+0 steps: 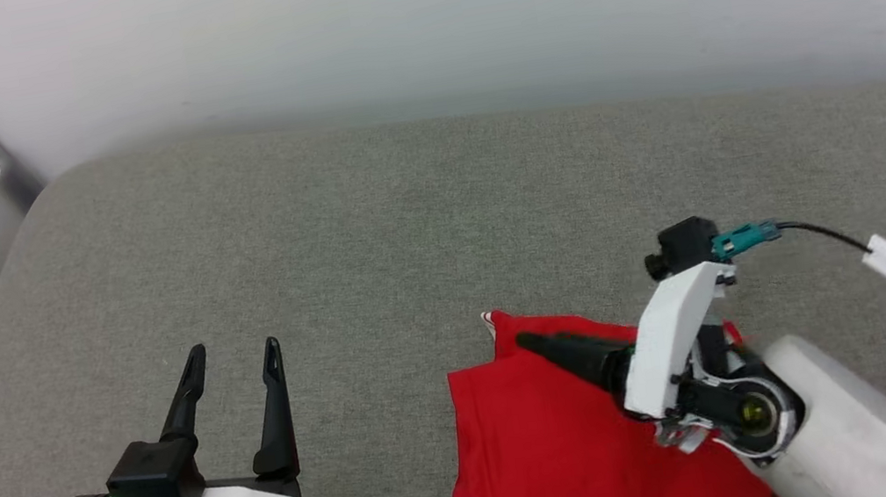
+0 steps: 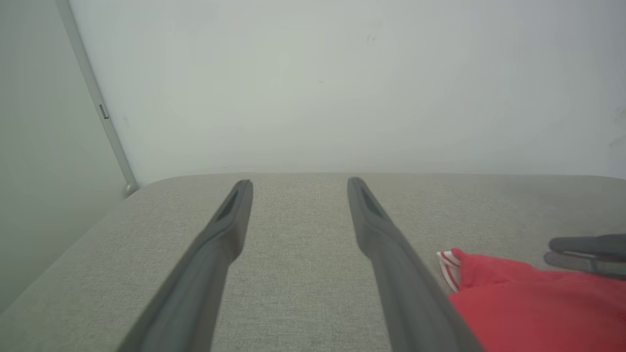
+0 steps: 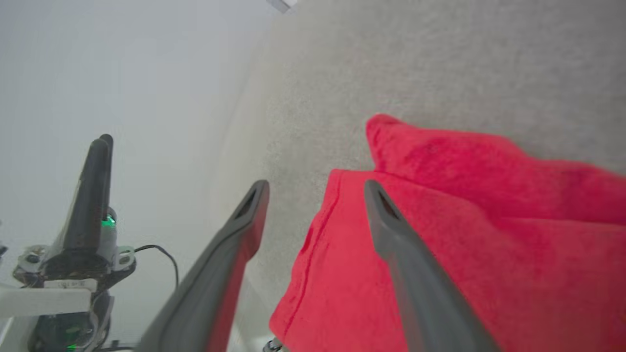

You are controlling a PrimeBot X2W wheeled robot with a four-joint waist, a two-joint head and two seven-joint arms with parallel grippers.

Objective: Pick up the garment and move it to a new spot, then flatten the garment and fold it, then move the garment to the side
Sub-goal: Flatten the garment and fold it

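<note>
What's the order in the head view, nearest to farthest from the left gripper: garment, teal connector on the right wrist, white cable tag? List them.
From the left gripper:
1. Garment, folded, just to its right.
2. Teal connector, farther right, higher in view.
3. White cable tag, farthest right.

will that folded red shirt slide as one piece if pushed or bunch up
Probably bunches: the garment is soft cloth in loose layers, edges uneven. The grey woven cushion looks grippy, so it likely drags. Lifted, it would likely droop and unfold.
</note>
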